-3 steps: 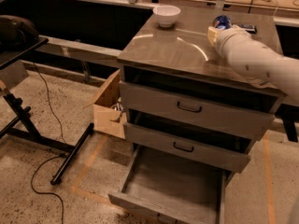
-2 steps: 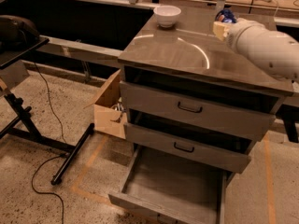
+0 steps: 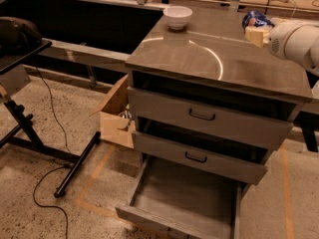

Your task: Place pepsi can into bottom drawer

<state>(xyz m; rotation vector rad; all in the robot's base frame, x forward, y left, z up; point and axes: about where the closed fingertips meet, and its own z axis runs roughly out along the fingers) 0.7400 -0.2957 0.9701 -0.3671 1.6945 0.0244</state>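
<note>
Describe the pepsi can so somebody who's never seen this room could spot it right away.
Start at the grey three-drawer cabinet; above the far right of its top is the pepsi can, held in the gripper at the end of the white arm. It is the only blue thing there, unlike the white bowl at the far left.

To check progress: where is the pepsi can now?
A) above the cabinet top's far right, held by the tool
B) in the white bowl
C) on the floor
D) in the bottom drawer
A: the pepsi can is above the far right of the cabinet top, held by the tool, not in the bottom drawer.
</note>
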